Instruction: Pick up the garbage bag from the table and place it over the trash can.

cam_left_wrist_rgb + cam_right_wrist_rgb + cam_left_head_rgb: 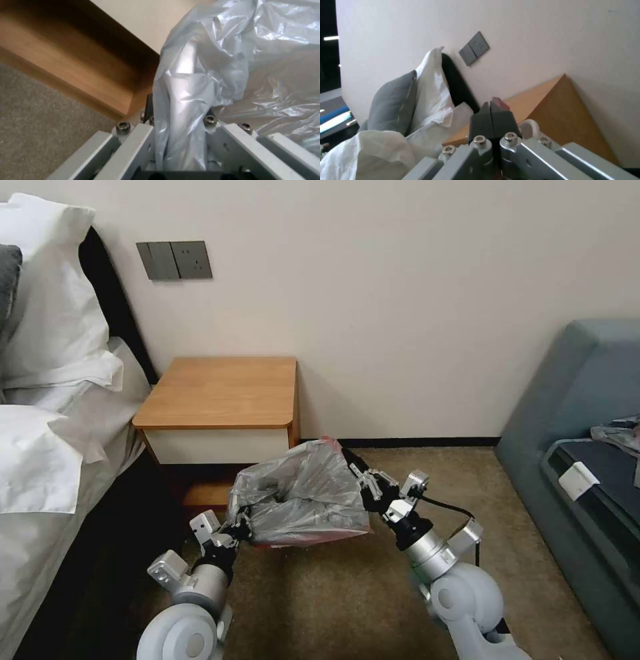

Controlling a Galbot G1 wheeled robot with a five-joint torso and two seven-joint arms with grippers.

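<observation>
Both arms are reaching forward from the lower part of the head view, and between them the garbage bag [300, 493] is hanging in the air, in front of the table [220, 392] and near its front right corner. It is not lying on the table top; it is staying lower than the top, over the brown carpet [347, 607]. Its plastic is grey, thin and wrinkly, and a pinkish-red rim is showing at its upper edge and along its lower edge.

At the bag's lower left side the left gripper [235, 530] is holding a fold of the plastic. In the left wrist view the grey plastic [186, 105] is running down between the two metal fingers [230, 140], which are standing narrow around it, so this gripper is closed on the bag.

At the bag's right side the right gripper [357, 473] is meeting the plastic near the red rim. In the right wrist view its dark pads [491, 122] are pressing together with no gap, and a small reddish piece is sticking out at their tip. It is pinching the bag's rim.

I cannot tell where the trash can is; the bag is covering the space under it.

Behind the bag the table is standing against the cream wall [400, 280], with its cream drawer front facing the robot. On the left a bed with white pillows [53, 313] is touching the table's left edge. On the right a grey-blue sofa [587, 400] is standing well apart from the bag
</observation>
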